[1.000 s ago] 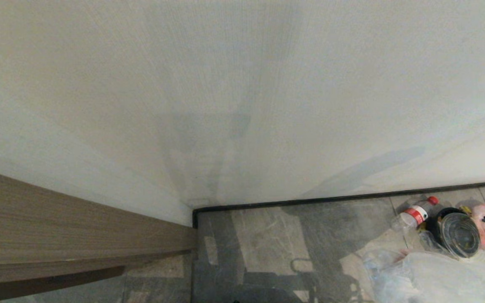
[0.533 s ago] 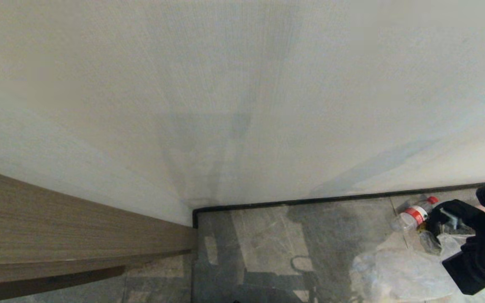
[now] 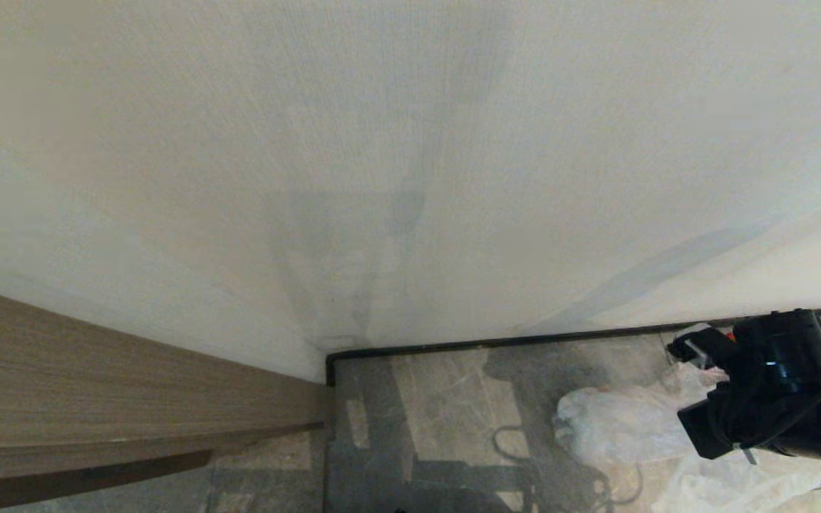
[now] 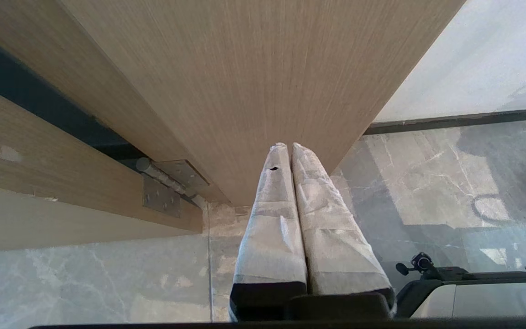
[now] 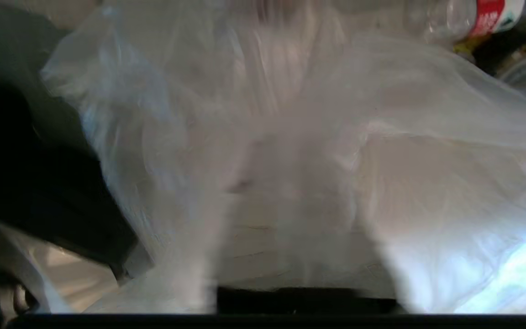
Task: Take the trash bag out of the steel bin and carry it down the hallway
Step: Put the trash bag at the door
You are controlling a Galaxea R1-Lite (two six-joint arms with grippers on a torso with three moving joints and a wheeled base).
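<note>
Since one second ago, my right arm has come into the head view from the right edge: the right gripper (image 3: 695, 347) now hangs low over the floor (image 3: 446, 399) near the black skirting (image 3: 524, 338), where before only the rubbish lay. It now covers the round dark container and most of the plastic bottle that I could see earlier. The trash bag (image 3: 617, 427), clear and thin, has shifted too: its bulge now lies further toward my left on the tiles than it did. The wall (image 3: 410, 142) and the brown wood door frame (image 3: 97, 385) stand as before, so the camera did not move.

In the right wrist view the trash bag (image 5: 318, 151) fills almost the whole picture and is smeared by motion. I cannot tell whether the jaws of the right gripper are spread or pinching the film, because the fingers are lost behind it. Only the red label of the bottle (image 5: 486, 16) shows at one corner, cut by the edge, and a dark mass at one side I cannot name.

The steel bin is in none of my views; the bag lies on the hallway floor, outside any bin.

The left gripper (image 4: 288, 147) is parked by the door frame (image 4: 244, 82), its wrapped jaws pressed together and holding nothing.
</note>
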